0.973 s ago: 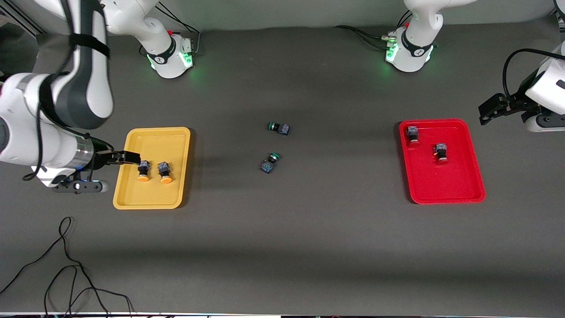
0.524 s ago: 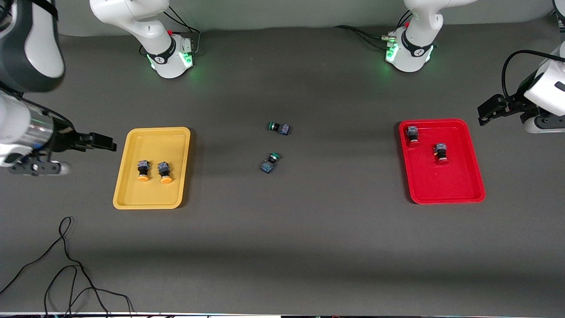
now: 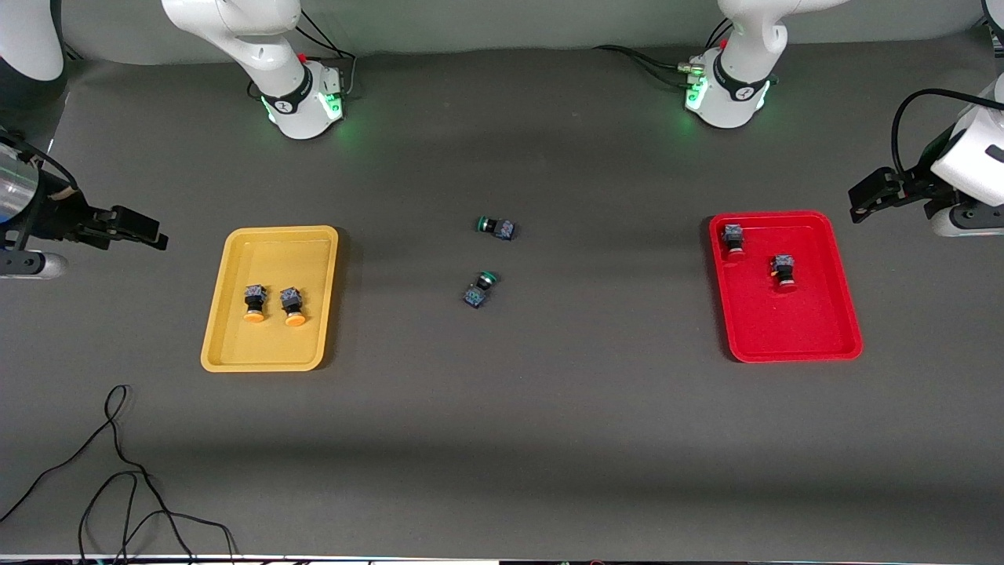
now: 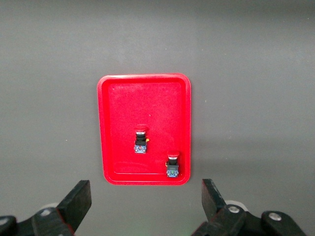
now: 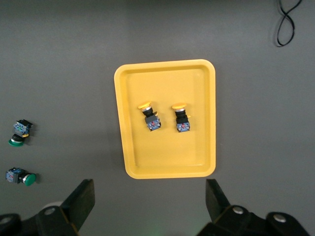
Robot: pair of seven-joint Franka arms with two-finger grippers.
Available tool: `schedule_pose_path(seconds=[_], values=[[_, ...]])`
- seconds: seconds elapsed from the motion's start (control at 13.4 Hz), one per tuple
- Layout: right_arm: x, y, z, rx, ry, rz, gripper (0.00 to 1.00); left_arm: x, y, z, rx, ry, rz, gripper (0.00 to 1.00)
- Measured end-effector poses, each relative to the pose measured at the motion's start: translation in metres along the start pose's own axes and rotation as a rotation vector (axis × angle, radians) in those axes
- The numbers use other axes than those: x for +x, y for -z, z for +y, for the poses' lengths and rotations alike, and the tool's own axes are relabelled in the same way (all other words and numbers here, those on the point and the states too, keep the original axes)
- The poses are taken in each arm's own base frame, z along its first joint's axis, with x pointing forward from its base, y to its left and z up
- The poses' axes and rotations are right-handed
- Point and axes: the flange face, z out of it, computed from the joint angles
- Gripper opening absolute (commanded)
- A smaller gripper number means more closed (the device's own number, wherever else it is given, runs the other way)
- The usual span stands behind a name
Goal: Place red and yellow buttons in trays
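Note:
The yellow tray (image 3: 235, 345) lies toward the right arm's end and holds two yellow-capped buttons (image 3: 253, 303) (image 3: 292, 306); they also show in the right wrist view (image 5: 150, 118) (image 5: 181, 118), on the tray (image 5: 197, 162). The red tray (image 3: 816, 329) lies toward the left arm's end and holds two red-capped buttons (image 3: 734, 238) (image 3: 783, 271), also in the left wrist view (image 4: 140, 139) (image 4: 172, 164), on the tray (image 4: 118, 108). My right gripper (image 3: 129, 227) (image 5: 150, 206) is open and empty, raised beside the yellow tray. My left gripper (image 3: 874, 192) (image 4: 145, 209) is open and empty, raised beside the red tray.
Two green-capped switches (image 3: 496, 227) (image 3: 479, 287) lie on the dark table between the trays, also in the right wrist view (image 5: 19, 132) (image 5: 22, 177). A loose black cable (image 3: 118, 463) lies near the front corner at the right arm's end.
My right gripper has pulled away from the yellow buttons in the yellow tray, out past the tray's edge and upward. The left arm has not moved.

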Motion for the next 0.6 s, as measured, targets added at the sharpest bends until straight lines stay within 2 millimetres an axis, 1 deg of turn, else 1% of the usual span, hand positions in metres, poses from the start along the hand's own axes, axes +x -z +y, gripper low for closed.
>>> schedule_pose_path(seconds=[0.22,0.6], values=[[-0.0009,0.0042,0.0003,-0.004,-0.003,0.000,1.00,-0.0001,-0.0001,0.0000,0.000,0.000,-0.001,1.00],[-0.0029,0.0027,0.0048,-0.005,-0.014,-0.020,1.00,0.0000,-0.0006,-0.0002,0.000,0.000,-0.002,1.00]])
